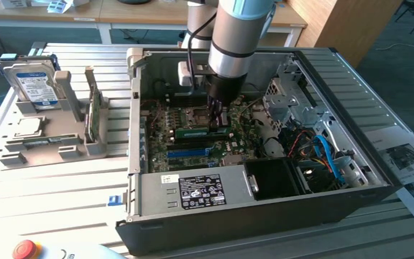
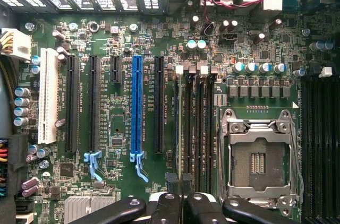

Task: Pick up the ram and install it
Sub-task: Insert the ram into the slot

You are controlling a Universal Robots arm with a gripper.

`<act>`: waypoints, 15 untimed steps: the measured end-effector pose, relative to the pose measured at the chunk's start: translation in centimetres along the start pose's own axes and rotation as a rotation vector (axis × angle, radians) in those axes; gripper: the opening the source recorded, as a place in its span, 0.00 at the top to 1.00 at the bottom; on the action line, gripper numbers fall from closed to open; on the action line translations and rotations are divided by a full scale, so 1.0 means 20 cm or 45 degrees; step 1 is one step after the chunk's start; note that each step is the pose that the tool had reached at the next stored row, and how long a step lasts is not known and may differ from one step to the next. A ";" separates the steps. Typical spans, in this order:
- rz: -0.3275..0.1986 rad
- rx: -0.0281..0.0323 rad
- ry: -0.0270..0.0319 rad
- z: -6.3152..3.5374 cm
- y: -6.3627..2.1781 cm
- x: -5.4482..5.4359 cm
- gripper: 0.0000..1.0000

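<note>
My gripper (image 1: 218, 125) reaches down into the open computer case (image 1: 264, 216), over the motherboard (image 1: 185, 151). It is shut on the ram (image 1: 192, 131), a thin green stick held on edge and lying along the memory slots beside the empty processor socket (image 1: 196, 114). In the wrist view the black fingers (image 2: 172, 184) of the gripper (image 2: 179, 184) pinch the ram (image 2: 178, 128), which I see edge-on as a narrow line running along the slots next to the socket (image 2: 257, 160). Whether it is seated in a slot I cannot tell.
A grey holder (image 1: 49, 148) at the exterior view's left carries a hard drive (image 1: 34, 83), a square processor chip (image 1: 28, 127) and another green board on edge (image 1: 92, 113). Cables and drive cages (image 1: 315, 145) crowd the case's right side. A red button (image 1: 25, 249) sits nearby.
</note>
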State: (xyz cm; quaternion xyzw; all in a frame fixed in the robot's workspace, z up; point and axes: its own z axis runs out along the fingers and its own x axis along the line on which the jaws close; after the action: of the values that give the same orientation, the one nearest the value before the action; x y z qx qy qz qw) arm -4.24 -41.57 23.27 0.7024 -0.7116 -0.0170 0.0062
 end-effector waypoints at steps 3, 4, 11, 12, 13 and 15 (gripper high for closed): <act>0.000 -0.0002 0.0004 0.007 0.000 0.00 0.88; 0.000 -0.0002 0.0006 0.008 0.000 0.00 0.88; 0.000 -0.0001 0.0002 0.009 0.000 0.00 0.88; 0.000 -0.0001 0.0003 0.009 0.000 0.00 0.88; 0.000 -0.0001 0.0003 0.009 0.000 0.00 0.88; 0.000 -0.0002 0.0004 0.014 0.000 0.00 0.88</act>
State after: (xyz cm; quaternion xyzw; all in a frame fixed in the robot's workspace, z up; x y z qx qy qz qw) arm -4.24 -41.52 22.99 0.7024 -0.7116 -0.0169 0.0063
